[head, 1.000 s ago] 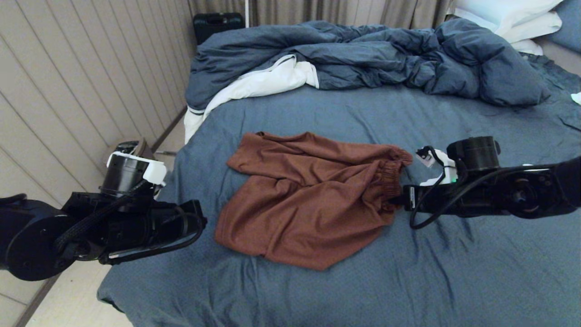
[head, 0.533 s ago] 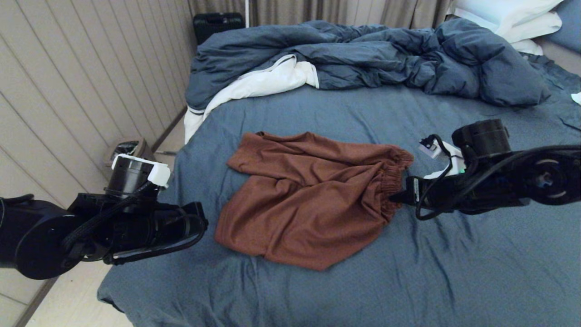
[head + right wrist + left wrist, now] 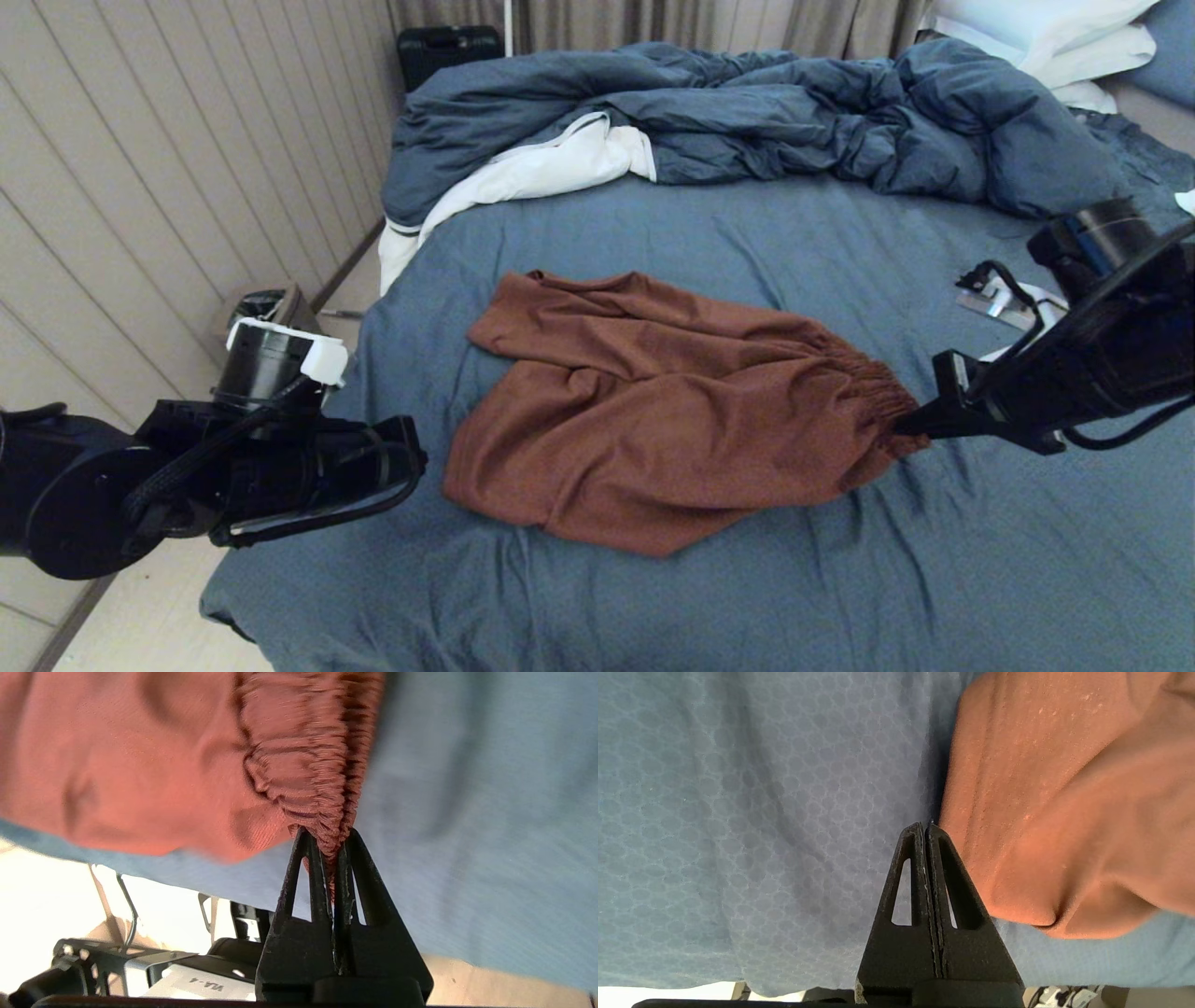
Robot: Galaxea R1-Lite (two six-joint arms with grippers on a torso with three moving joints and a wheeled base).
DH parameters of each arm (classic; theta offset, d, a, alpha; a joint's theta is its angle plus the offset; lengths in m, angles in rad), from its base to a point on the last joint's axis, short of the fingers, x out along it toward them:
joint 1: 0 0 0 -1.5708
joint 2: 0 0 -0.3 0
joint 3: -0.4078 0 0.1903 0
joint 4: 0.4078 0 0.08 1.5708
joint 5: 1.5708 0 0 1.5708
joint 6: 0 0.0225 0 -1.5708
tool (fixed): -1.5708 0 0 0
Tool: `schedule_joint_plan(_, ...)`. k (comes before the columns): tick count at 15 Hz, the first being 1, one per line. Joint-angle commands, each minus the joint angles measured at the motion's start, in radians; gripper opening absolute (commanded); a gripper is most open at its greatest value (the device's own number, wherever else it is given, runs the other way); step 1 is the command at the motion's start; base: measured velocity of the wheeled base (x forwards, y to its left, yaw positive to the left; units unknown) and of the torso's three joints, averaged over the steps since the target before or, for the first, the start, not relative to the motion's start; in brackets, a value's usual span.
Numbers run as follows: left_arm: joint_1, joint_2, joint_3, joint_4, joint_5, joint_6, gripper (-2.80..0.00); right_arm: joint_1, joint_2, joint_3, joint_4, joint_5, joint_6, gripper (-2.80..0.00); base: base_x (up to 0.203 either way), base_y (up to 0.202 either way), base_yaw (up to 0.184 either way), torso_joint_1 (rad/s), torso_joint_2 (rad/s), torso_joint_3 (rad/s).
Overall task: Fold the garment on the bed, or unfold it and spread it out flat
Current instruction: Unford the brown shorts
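The rust-brown garment [image 3: 644, 411] lies rumpled on the slate-blue bed [image 3: 980, 560], its gathered waistband [image 3: 864, 383] drawn out to the right. My right gripper [image 3: 906, 429] is shut on that waistband [image 3: 322, 788], with the elastic bunched between the fingertips of the right gripper [image 3: 329, 835]. My left gripper [image 3: 415, 457] hovers at the bed's left side, shut on nothing, close beside the garment's left edge [image 3: 1045, 812]; the closed tips of the left gripper [image 3: 924, 828] sit over the sheet. The drawstring and white print are hidden.
A bunched blue duvet [image 3: 747, 121] with white lining [image 3: 541, 168] fills the far side of the bed, with white pillows [image 3: 1055, 33] at the back right. A panelled wall [image 3: 140, 168] and a small bin [image 3: 266, 303] stand left of the bed.
My right gripper has moved right and slightly up with the waistband in its grip, stretching that side of the garment out over the sheet. The left arm has hardly moved.
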Motion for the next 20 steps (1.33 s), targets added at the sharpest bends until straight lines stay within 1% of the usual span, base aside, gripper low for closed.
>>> schedule_joint_plan(1, 0.0, -0.001, 0.005, -0.004, -0.002, -0.002, -2.8, -0.078, -0.015, 0.015, 0.033, 0.001, -0.03, -2.8, 0.0, 0.0, 0.0, 0.0, 0.0, 0.0)
schedule_joint_plan(3, -0.001, -0.001, 0.007, -0.007, 0.0, -0.002, -2.8, -0.143, -0.015, 0.056, 0.054, 0.003, -0.113, -2.8, 0.0, 0.0, 0.0, 0.0, 0.0, 0.0)
schedule_joint_plan(6, -0.001, -0.001, 0.008, -0.007, -0.003, -0.002, -2.8, -0.194, 0.005, 0.119, 0.049, -0.002, -0.186, -2.8, 0.0, 0.0, 0.0, 0.0, 0.0, 0.0)
schedule_joint_plan(9, -0.001, 0.006, 0.008, -0.007, -0.007, -0.002, -2.8, -0.282, 0.058, 0.107, 0.04, -0.005, -0.239, -2.8, 0.0, 0.0, 0.0, 0.0, 0.0, 0.0)
schedule_joint_plan(11, -0.001, 0.01, 0.008, -0.007, -0.01, -0.002, -2.8, -0.333, 0.093, 0.107, -0.002, -0.005, -0.285, -2.8, 0.0, 0.0, 0.0, 0.0, 0.0, 0.0)
schedule_joint_plan(15, -0.001, 0.01, 0.008, -0.007, -0.011, -0.002, -2.8, -0.388, 0.18, 0.109, -0.056, -0.005, -0.318, -2.8, 0.0, 0.0, 0.0, 0.0, 0.0, 0.0)
schedule_joint_plan(18, -0.001, 0.017, 0.007, -0.007, -0.011, -0.002, -2.8, -0.385, 0.182, 0.135, -0.073, -0.004, -0.327, -2.8, 0.0, 0.0, 0.0, 0.0, 0.0, 0.0)
schedule_joint_plan(19, -0.001, 0.019, 0.007, -0.007, -0.01, -0.004, -2.8, -0.384, 0.18, 0.142, -0.099, -0.002, -0.332, 0.0, 0.0, 0.0, 0.0, 0.0, 0.0, 0.0)
schedule_joint_plan(20, -0.001, 0.02, 0.007, -0.009, -0.01, -0.004, -2.8, -0.384, 0.175, 0.146, -0.11, -0.002, -0.345, 0.0, 0.0, 0.0, 0.0, 0.0, 0.0, 0.0)
